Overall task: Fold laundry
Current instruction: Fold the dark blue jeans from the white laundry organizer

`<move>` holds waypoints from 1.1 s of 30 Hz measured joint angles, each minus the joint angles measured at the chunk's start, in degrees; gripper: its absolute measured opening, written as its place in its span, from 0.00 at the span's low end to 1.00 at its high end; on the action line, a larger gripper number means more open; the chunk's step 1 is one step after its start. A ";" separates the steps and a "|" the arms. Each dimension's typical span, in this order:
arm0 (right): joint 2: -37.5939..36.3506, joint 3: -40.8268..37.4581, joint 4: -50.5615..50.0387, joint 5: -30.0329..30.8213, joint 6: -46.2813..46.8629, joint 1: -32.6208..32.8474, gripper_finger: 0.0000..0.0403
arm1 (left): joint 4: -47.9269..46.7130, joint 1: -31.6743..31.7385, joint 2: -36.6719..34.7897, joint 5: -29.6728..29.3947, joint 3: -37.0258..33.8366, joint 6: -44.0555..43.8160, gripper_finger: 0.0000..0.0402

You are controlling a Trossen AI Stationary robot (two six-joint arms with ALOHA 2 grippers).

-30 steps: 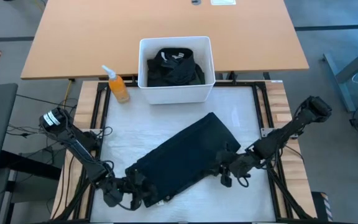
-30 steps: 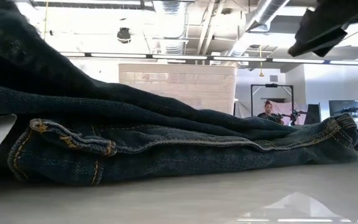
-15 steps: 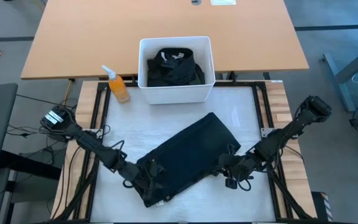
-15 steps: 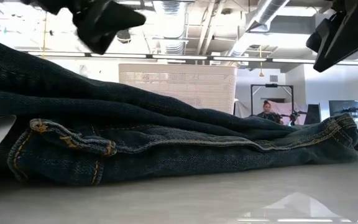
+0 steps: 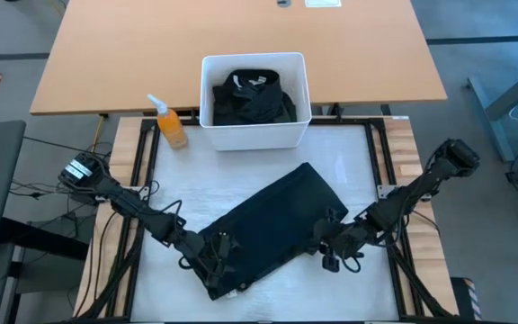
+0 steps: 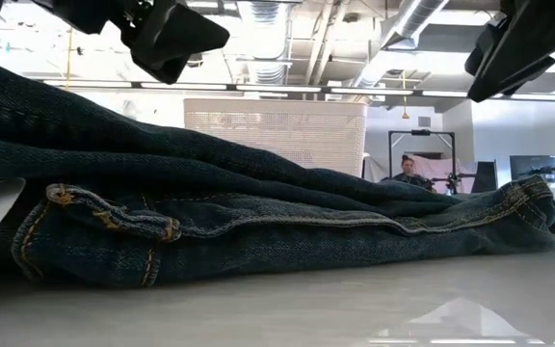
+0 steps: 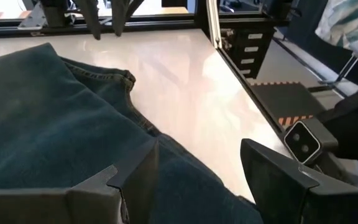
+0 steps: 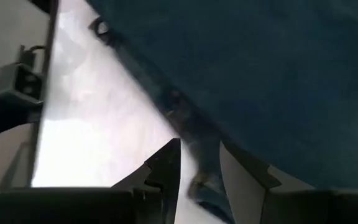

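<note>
1. Two dark grippers work one garment: a folded dark blue denim piece with tan stitching (image 5: 272, 225) lies diagonally on the white table top (image 5: 349, 162), near side, in front of the white rectangular plastic bin (image 5: 207, 99).
2. More dark clothing (image 5: 252, 97) sits inside that bin, at the far edge.
3. Left gripper (image 7: 194, 180) hovers over the denim's near-left end, fingers part-way apart, holding nothing.
4. Right gripper (image 8: 199, 163) is at the denim's near-right edge, fingers part-way apart well above the seamed hem; it does not pinch the cloth.
5. Judgement: a fold of this piece is in hand; next, both grippers must close on the near edge and carry it over evenly.
6. An orange spray bottle (image 5: 171, 126) stands left of the bin.
</note>
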 joint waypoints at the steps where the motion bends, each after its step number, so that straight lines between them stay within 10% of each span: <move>1: 0.00 0.00 0.30 -1.16 0.01 0.05 0.34 | -0.29 0.00 0.00 0.00 0.00 0.27 0.54; 14: 0.00 0.02 -6.94 -4.25 -4.78 3.22 0.34 | 0.52 3.50 0.00 -0.16 0.00 1.29 0.54; 33: 0.00 0.01 -32.66 13.43 -5.87 10.50 0.34 | -0.32 27.57 1.63 7.46 5.84 -0.74 0.54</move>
